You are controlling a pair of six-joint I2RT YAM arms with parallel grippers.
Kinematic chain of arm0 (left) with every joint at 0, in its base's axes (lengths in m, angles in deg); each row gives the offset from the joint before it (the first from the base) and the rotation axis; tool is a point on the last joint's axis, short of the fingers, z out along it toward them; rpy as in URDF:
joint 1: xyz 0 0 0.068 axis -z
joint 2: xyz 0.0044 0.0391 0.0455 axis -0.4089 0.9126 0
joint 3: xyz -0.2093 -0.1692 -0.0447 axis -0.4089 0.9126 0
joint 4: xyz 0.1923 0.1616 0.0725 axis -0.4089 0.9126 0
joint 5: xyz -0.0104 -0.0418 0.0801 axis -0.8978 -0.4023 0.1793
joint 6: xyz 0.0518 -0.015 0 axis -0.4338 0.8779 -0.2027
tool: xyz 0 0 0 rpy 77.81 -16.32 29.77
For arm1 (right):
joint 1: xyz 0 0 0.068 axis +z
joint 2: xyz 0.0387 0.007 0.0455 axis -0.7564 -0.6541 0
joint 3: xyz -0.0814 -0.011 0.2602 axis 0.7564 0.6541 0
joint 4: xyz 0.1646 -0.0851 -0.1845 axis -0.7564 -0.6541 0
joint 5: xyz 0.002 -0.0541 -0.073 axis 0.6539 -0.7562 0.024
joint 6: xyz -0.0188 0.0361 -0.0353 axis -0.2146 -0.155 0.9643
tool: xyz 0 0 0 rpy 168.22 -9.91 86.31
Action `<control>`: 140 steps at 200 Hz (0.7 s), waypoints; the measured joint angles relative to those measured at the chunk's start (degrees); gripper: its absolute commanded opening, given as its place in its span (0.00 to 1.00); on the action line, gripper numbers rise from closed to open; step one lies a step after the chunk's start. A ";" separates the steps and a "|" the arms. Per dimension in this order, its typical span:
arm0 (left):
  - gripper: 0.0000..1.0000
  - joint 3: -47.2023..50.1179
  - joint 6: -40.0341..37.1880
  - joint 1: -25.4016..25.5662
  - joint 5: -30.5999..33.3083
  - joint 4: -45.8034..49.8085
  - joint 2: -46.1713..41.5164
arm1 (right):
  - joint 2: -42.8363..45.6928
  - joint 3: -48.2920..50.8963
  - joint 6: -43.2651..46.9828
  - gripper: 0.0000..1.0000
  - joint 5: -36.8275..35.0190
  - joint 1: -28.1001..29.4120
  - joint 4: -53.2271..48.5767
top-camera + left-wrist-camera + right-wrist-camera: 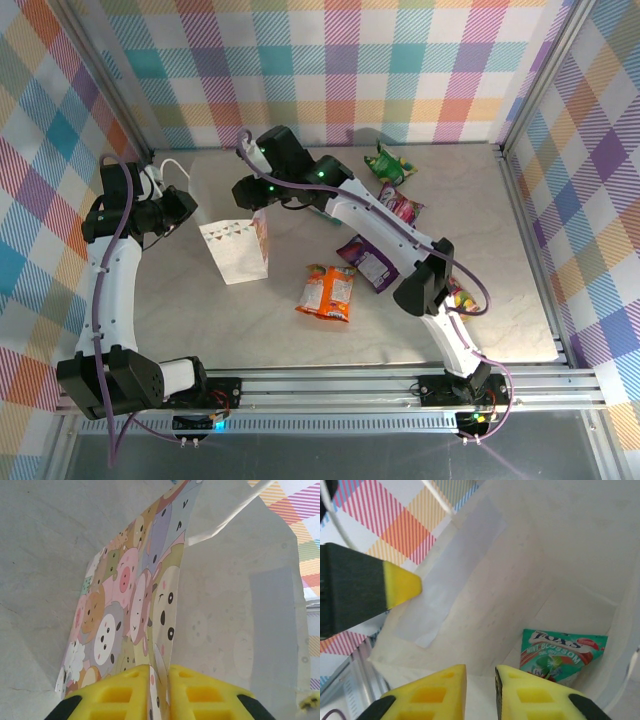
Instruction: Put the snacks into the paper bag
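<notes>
Pinching the bag's rim, the left tool (188, 207) sits at the left of the worktop (300, 340). In the left wrist view this tool (160, 690) has its yellow fingers (117, 695) pressed nearly together, with one paper wall of the bag (125, 615) caught between them. The cartoon animal print is on the outer face to the left of that wall, and the plain white inside is to the right.

The bag (235, 255) stands near the middle-left of the worktop, a bunting band across the top of its white side. Its mouth is turned toward the back, where the right tool (256, 203) reaches in from the right arm.

Seen from the right wrist, the right tool (480, 690) is inside the bag (520, 555). Its fingers are a narrow gap apart and grip nothing. Below it, a teal packet (560, 656) printed "FOX'S" lies flat on the bag's floor.

An orange packet (328, 291) lies on the worktop just right of the bag. A purple packet (367, 262) lies beside it, farther right and a little farther back. Near the rear wall is a green packet (385, 164), with a pink packet (402, 206) just in front of it, partly under the right arm. Farthest right, a yellowish packet (462, 298) peeks out from beneath that arm's elbow; its print is too hidden to read.
</notes>
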 measured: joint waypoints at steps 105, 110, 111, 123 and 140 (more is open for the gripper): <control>0.27 -3.67 -1.77 3.93 -1.09 3.21 4.15 | 14.62 11.54 -2.36 0.36 5.42 0.74 2.56; 0.27 -3.78 -1.99 4.13 -1.05 3.50 4.15 | 15.67 13.09 -2.51 0.37 5.18 0.74 2.84; 0.27 -3.82 -1.99 4.17 -1.03 3.52 4.15 | 15.80 13.33 -2.54 0.37 5.14 0.74 2.86; 0.27 -4.57 -2.45 4.55 -0.44 4.68 4.15 | 18.25 17.11 -2.89 0.40 4.00 0.74 3.19; 0.27 -5.75 -3.26 4.94 0.52 5.66 4.15 | 21.68 22.51 -2.99 0.43 1.77 0.72 3.56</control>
